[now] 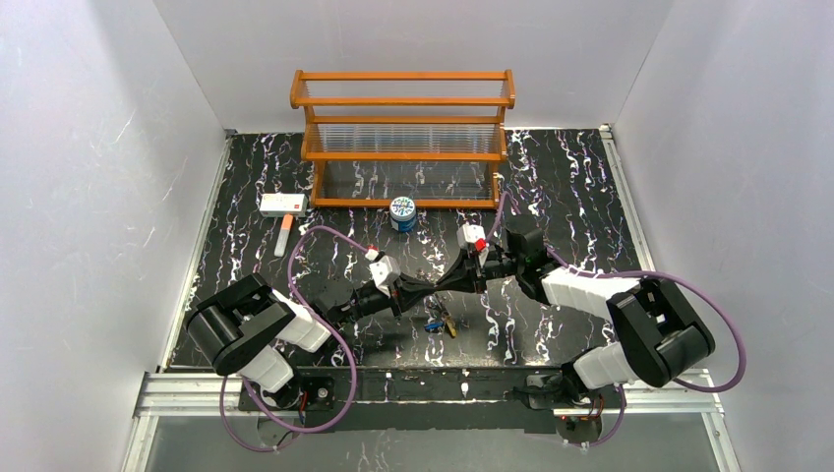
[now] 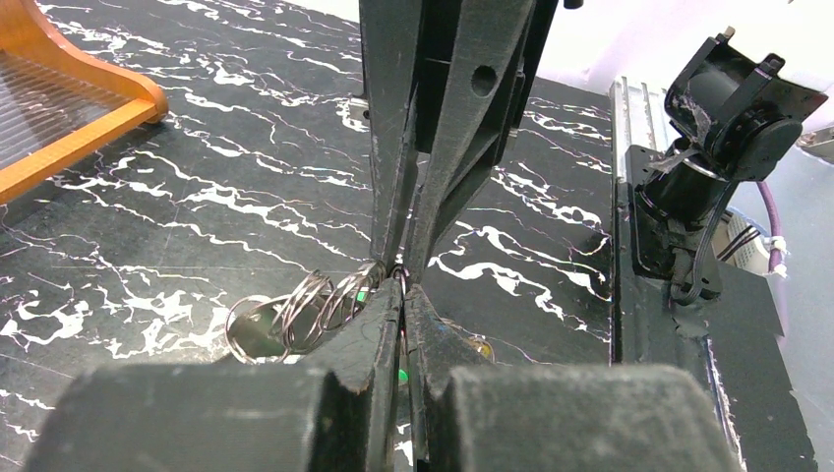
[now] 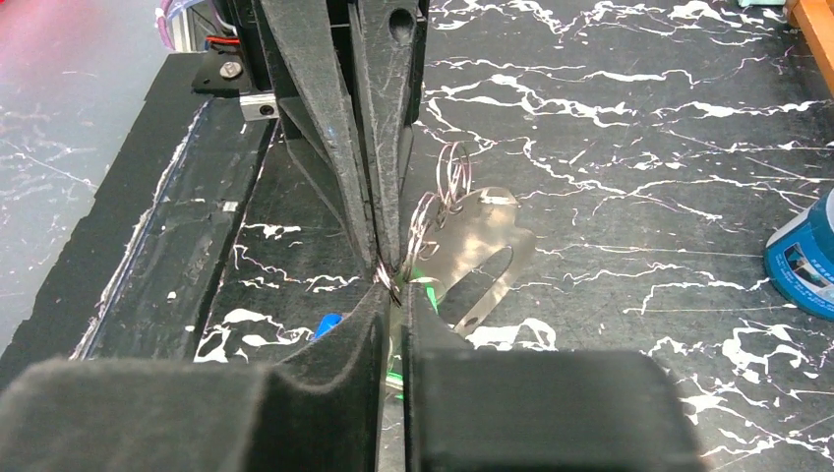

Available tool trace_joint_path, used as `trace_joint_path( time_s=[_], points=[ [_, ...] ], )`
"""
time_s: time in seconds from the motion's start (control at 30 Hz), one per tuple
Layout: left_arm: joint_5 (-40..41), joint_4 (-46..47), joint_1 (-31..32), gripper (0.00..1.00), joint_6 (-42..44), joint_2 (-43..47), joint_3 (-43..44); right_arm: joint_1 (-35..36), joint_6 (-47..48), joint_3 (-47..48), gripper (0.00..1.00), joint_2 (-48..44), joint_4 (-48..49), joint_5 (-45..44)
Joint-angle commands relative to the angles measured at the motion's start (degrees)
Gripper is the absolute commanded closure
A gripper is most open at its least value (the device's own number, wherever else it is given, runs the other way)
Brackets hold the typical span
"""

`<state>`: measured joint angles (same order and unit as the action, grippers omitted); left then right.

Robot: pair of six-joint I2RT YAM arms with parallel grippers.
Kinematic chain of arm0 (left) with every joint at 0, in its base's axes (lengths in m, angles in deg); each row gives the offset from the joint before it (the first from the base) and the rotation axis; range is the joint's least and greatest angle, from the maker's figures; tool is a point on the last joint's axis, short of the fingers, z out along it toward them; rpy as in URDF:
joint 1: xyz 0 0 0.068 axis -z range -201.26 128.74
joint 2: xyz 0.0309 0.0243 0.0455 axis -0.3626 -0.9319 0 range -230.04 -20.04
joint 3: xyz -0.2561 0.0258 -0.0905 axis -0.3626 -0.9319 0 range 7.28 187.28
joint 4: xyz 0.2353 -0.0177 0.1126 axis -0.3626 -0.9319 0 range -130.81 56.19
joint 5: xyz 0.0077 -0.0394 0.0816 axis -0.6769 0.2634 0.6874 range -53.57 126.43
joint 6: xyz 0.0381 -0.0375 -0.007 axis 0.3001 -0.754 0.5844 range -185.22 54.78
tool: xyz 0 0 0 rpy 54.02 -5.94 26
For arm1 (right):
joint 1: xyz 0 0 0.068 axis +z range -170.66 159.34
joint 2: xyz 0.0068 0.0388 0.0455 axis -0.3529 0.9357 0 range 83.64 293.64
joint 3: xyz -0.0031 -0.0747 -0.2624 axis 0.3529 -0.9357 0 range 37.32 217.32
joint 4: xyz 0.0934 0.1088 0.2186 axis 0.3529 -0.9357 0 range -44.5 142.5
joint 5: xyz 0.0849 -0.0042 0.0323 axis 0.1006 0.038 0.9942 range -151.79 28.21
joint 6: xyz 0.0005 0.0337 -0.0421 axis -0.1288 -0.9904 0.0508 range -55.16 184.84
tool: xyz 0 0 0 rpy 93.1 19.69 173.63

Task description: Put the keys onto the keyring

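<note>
- Your left gripper (image 2: 403, 291) has its jaws nearly closed. The wire coils (image 2: 315, 305) of the keyring (image 3: 487, 251) run straight into its tips, so it is pinching the ring there.
- Your right gripper (image 3: 393, 297) is closed to a thin slit. Green plastic and a glint of metal show in that slit, but they look to be beyond the jaws, not clamped in them. You cannot tell from these views whether it has hold of anything.
- In the top view the two grippers meet tip to tip in the middle of the frame, just below centre.
- The keyring has a flat, shiny metal plate with a slot in it. It shows just right of centre in the right wrist view, bent and held off the table (image 1: 570, 197), with thin silver coils bunched at its upper left.
- The keys hang in a small cluster directly below the meeting tips in the top view.
- Green heads show beside the coils, and a blue key (image 3: 327, 324) peeks out at lower left of the right wrist view.
</note>
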<state>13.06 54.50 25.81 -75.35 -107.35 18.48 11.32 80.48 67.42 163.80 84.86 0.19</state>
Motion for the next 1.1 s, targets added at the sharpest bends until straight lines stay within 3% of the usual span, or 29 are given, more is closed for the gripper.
trace_joint_path(
  time_s=[0.0,0.03,0.2,0.3,0.4,0.8,1.07],
  points=[
    [0.35,10.25,-0.02,1.0,0.29,0.03,0.14,0.05,-1.83,0.93,0.95,0.76,4.31,3.63],
    [0.39,10.22,0.03,1.0,0.29,0.03,0.14,0.02,-1.88,1.07,0.99,0.86,4.11,3.87],
    [2.23,10.17,-0.01,0.99,1.8,1.43,-1.1,0.07,-0.22,1.49,0.99,0.11,-0.63,1.73],
    [6.46,8.84,-0.02,0.74,3.7,3.9,-2.95,0.09,3.7,2.95,0.99,-1.14,-8.24,-2.27],
    [9.38,3.58,-0.12,0.65,6.33,7.8,-3.84,0.07,8.22,5.81,0.99,-1.45,-18.07,-6.48],
    [10.21,-33.8,-0.39,0.64,19.81,21.55,1.97,4.89,16.15,15.97,0.99,1.14,-39.04,-21.83],
    [11.24,-41.41,-0.38,0.68,20.76,28.77,0.03,13.68,18.33,22.71,0.99,8.1,-43.46,-28.22]
  ],
)
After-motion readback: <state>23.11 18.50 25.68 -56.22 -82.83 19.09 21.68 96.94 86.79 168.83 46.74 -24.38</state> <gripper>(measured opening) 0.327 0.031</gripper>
